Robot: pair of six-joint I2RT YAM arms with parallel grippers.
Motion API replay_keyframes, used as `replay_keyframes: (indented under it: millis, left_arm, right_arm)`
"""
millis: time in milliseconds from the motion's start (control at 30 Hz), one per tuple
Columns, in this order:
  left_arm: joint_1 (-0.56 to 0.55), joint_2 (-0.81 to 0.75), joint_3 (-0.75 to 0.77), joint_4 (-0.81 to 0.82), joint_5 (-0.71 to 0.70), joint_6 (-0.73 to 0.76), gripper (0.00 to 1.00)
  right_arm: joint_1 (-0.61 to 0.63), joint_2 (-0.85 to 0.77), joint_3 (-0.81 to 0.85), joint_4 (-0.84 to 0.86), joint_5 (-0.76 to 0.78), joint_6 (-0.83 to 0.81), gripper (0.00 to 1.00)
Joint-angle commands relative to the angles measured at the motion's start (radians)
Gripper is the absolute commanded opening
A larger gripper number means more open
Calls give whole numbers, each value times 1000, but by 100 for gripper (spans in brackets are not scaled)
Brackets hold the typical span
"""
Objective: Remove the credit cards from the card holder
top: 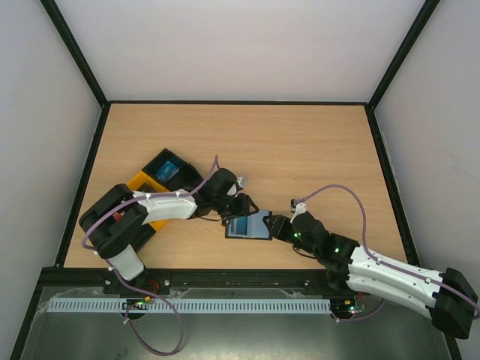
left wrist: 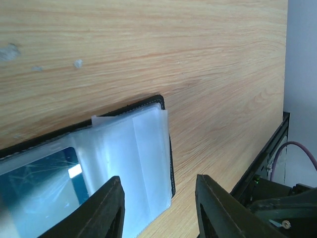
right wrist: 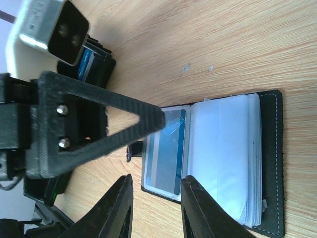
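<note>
Bench (top: 300, 150): everything in play sits near the front edge, about centre.

Tray (top: 139, 182), orange and black, is left of centre under the left arm. A blue tray card (top: 169, 169) lies in it. I read that as one card already out.

Holder (top: 251, 225) lies open and flat on the bench between the two arms, apart from the tray.
- One half carries a stack of clear sleeves (right wrist: 223, 158), which look empty from the right wrist view.
- The other half has the pocket card (right wrist: 168, 148), blue, fully seated in its pocket.
- No red card is in view anywhere. One could be hidden in the sleeves; can't tell.

Progress, my estimate: partway. At least the pocket card is left to pull, and it isn't started, with no edge of it out of the pocket.

Left gripper (left wrist: 158, 183): jaws apart at a moderate gap, nothing clamped. It hovers over the sleeve corner of the holder, with sleeve edge and bare bench showing in the gap. Can't tell if it touches.

Right gripper (right wrist: 157, 181): jaws partly apart at a narrower gap, at the holder's opposite side. The holder's edge shows in the gap but doesn't look pinched. One finger overlaps the sleeves; contact is unclear.
</note>
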Motion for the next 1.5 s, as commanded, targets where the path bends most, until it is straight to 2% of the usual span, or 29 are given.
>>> replay_keyframes:
  millis: [0, 333, 900, 1100, 1467]
  left_arm:
    - [25, -58, -3, -94, -45, 52, 40]
    - [46, -98, -85, -146, -58, 128, 28]
    - [86, -126, -104, -334, -156, 249, 24]
    - [92, -149, -133, -313, -148, 260, 21]
    - [94, -143, -181, -233, -104, 224, 13]
  right_arm:
    - [2, 37, 23, 38, -4, 4, 28]
    - [2, 209, 33, 187, -37, -5, 28]
    - [2, 528, 134, 305, -96, -35, 27]
    - [2, 639, 156, 369, -131, -34, 27]
    - [2, 746, 156, 377, -98, -41, 23]
